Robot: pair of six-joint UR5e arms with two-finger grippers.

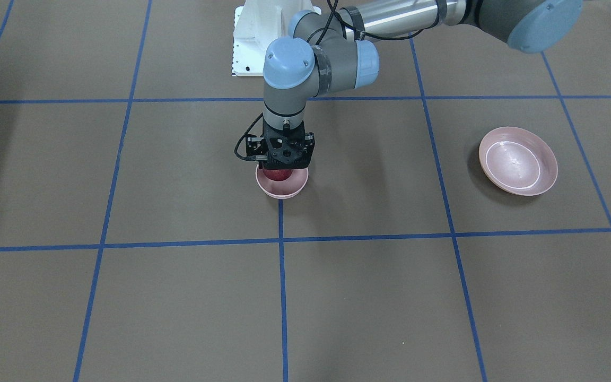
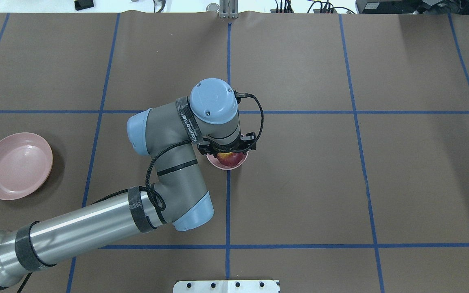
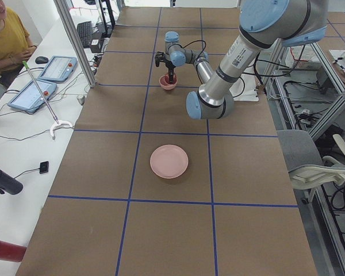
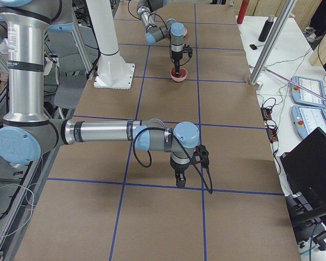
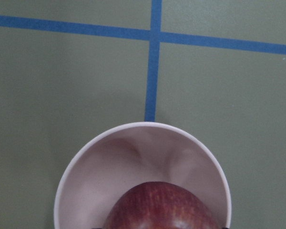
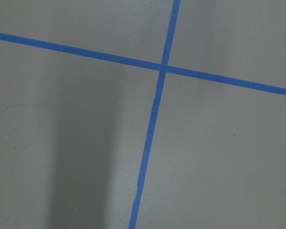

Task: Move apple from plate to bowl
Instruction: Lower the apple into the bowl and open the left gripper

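Blue tape lines (image 1: 281, 297) cross the bare brown table (image 1: 178, 307) closest to the front camera, and one of them runs straight up to the bowl (image 1: 284, 191) sitting mid-table. Inside it is the apple (image 1: 278, 174), its red top showing above the rim, with the left gripper (image 1: 282, 170) upright directly over it. Its fingers reach down on either side of the fruit, but the black body hides them. I cannot tell whether they pinch the apple or stand free of it (the wrist camera shows the apple's crown against the bowl's inner wall, but not where the fingers would meet it). To the right in the front view, at about the same depth, lies the plate (image 1: 517, 161), with nothing on it and well apart from the bowl. Farthest back is the robot's white mounting block (image 1: 252, 48).

By my reading the job is at the release. Done well, that means letting the apple settle on the bowl's floor before spreading the fingers. They should open only a little, since the bowl is only about half again as wide as the fruit, and then lift straight up so no finger catches the rim and tips the bowl. The right gripper (image 4: 177, 179) hangs over bare table far from all this. Seen only from the side, its opening cannot be judged.
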